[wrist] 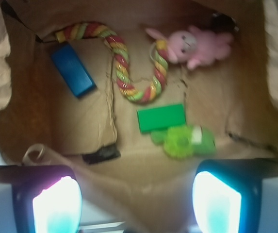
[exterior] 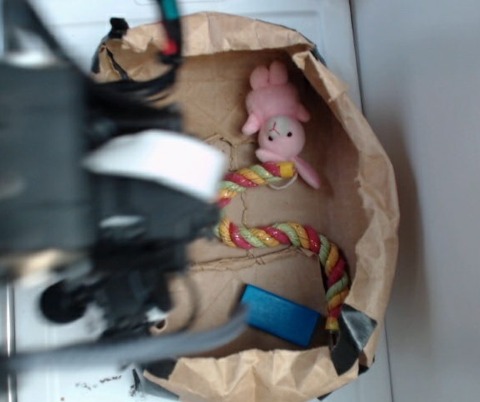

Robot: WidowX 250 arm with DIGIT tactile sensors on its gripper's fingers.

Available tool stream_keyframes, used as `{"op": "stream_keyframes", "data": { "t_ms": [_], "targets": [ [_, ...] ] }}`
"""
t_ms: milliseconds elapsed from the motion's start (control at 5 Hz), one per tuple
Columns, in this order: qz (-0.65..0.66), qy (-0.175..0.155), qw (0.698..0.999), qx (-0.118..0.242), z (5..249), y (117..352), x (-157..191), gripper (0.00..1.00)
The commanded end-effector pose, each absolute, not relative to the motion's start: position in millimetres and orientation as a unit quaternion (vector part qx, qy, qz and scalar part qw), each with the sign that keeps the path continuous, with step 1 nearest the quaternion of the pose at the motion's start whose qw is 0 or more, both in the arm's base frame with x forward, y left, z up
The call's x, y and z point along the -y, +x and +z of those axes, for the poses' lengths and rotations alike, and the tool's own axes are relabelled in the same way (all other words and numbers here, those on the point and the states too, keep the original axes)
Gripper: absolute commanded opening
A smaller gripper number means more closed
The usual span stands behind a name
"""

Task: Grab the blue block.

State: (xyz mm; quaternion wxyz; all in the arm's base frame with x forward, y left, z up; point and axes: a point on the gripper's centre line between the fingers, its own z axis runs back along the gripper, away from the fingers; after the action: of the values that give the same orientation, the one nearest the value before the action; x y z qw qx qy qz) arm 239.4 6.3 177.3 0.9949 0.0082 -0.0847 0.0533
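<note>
Exterior view: daylight-bright, washed-out white surface [exterior: 441,167] at right, soft shadows inside the paper-lined box [exterior: 374,193]. Arm [exterior: 64,193] close to lens, heavily blurred, dark mass w/ a white patch blown out. Blue block [exterior: 280,315] fairly sharp, slight sheen on top.

Wrist view: dimmer, warm brown cast, whole pic soft. Gripper [wrist: 137,204] fingers [wrist: 56,206] at bottom edge badly out of focus, pads glaring white-cyan w/ a pink fringe on the one at pic left. Beyond the jaws, green block [wrist: 161,117] and rope toy [wrist: 129,63] mildly blurred; blue block beyond and to pic left shows a faint highlight. Box corners dark; paper at the side edges paler.
</note>
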Motion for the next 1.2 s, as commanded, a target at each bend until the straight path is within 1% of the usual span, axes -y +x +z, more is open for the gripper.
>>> {"op": "stream_keyframes", "data": {
  "t_ms": [0,200,600,800,1000],
  "targets": [
    [0.023,0.015,0.994,0.11,163.0,269.3,-12.7,1.0],
    [0.006,0.024,0.993,0.112,147.8,245.5,2.8,1.0],
    [-0.017,0.034,0.993,0.113,120.4,241.2,17.0,1.0],
    [-0.01,0.017,0.994,0.108,125.2,242.8,18.1,1.0],
    [0.01,0.008,0.995,0.103,127.7,241.7,20.2,1.0]
  ]
}}
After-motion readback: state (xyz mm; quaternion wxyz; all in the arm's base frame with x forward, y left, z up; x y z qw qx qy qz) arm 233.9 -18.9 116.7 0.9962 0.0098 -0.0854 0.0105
